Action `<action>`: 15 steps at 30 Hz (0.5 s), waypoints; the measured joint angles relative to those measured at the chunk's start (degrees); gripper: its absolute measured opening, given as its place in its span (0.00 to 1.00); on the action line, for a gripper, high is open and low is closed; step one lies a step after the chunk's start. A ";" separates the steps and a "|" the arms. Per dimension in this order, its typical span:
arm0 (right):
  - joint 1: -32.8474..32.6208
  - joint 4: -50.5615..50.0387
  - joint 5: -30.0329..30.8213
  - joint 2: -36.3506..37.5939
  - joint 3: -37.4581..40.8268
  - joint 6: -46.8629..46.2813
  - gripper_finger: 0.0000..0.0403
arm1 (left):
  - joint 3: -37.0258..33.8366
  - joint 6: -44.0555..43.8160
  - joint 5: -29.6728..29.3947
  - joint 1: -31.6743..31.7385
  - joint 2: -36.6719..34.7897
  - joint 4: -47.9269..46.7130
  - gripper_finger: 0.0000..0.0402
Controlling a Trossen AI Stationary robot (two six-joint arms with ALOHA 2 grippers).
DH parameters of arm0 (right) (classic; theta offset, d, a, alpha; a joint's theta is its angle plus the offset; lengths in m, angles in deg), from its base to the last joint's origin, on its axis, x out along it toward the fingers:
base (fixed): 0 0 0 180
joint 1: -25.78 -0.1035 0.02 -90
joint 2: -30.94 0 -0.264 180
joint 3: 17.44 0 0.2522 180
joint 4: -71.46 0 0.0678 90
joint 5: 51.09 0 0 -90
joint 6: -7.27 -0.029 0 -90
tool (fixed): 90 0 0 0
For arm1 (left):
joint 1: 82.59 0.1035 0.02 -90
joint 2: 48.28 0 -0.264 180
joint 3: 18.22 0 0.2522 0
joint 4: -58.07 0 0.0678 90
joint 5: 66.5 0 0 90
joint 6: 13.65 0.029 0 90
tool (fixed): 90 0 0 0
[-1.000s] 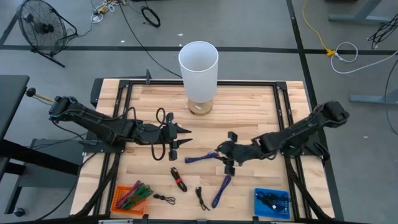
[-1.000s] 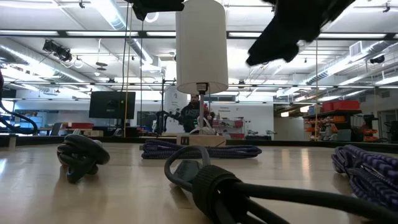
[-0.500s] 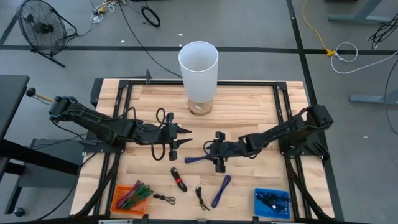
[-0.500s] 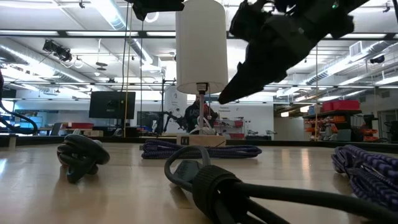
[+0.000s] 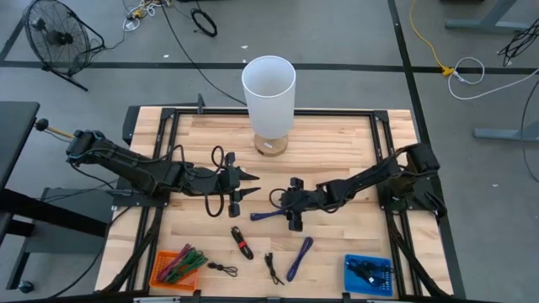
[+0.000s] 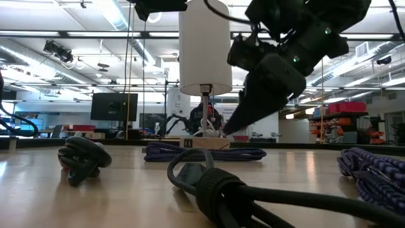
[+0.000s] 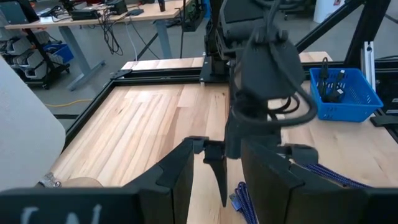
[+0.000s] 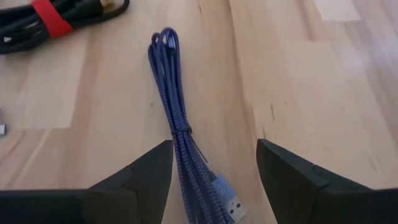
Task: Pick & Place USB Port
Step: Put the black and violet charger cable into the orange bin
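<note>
A purple braided USB cable [image 5: 268,215] lies bundled flat on the wooden table, also seen in the low view [image 6: 202,152]. My right gripper [image 5: 285,206] is open just above it. In the right wrist view its fingers [image 8: 212,146] stand on either side of the bundle [image 8: 179,143], near the silver USB plug [image 8: 227,200], without touching it. My left gripper [image 5: 242,187] waits open over the table's left half and holds nothing [image 7: 217,149].
A tall white cylinder [image 5: 269,84] stands on a wooden base at the far edge. Near the front lie a black cable with a red tie [image 5: 242,242], a second purple cable [image 5: 299,257] and small black cables [image 5: 221,268]. An orange bin [image 5: 177,268] and a blue bin [image 5: 368,273] sit at the near corners.
My right gripper has travelled toward the table's left and come down, from beside the purple cable to a place over it, staying open.
</note>
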 joint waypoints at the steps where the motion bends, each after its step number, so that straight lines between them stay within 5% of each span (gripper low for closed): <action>1: 0.09 0.02 -0.27 -0.26 -0.02 0.00 0.58 | 0.02 0.00 0.00 0.00 0.00 -0.02 0.35; 15: 0.26 -0.33 -2.00 -4.96 -0.02 -2.60 0.58 | 0.00 -0.02 0.01 0.00 0.00 -0.06 0.35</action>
